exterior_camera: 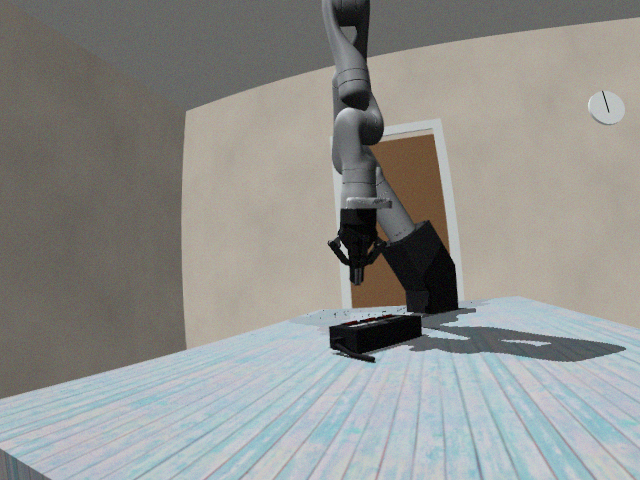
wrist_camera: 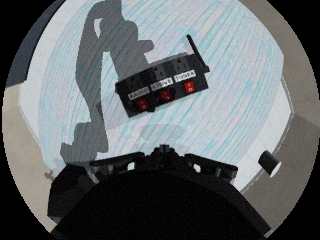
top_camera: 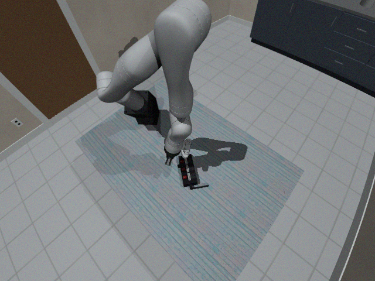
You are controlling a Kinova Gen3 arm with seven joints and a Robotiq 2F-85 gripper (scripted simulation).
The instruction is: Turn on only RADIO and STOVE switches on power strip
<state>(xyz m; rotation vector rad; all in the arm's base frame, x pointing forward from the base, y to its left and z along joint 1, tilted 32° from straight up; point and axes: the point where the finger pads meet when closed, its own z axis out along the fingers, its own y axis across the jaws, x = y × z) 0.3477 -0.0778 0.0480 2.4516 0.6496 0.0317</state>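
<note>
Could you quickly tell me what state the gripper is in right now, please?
Gripper: closed, holding nothing, hanging above the power strip without touching it.

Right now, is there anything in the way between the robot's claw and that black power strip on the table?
Nothing visible. The gripper, shut and holding nothing, hangs in open air above the power strip, which lies flat on the table. No other object shows between them in any view.
</note>
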